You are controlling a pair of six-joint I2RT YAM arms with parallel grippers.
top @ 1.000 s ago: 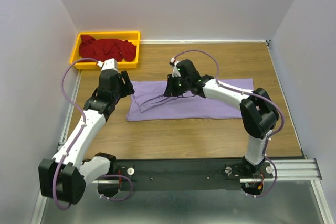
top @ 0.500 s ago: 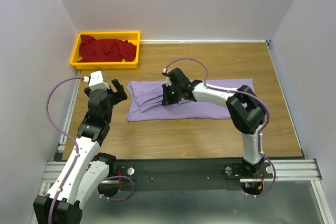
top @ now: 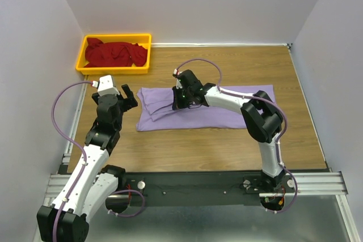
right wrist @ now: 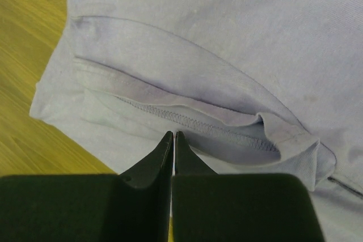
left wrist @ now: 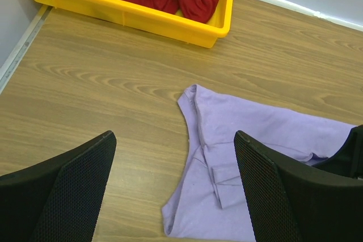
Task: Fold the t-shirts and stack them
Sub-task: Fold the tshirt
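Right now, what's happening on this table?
The right end effector is shut, tips down at a folded hem of the lavender t-shirt, which lies partly folded on the table; whether it pinches cloth isn't clear. The left end effector hangs open beside the shirt, holding nothing. The dark red t-shirt sits crumpled in the yellow bin.

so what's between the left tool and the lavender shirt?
Just bare wooden table. The open left tool sits short of the lavender shirt, off its left edge. This is clearest in the left wrist view and also shows from the top.
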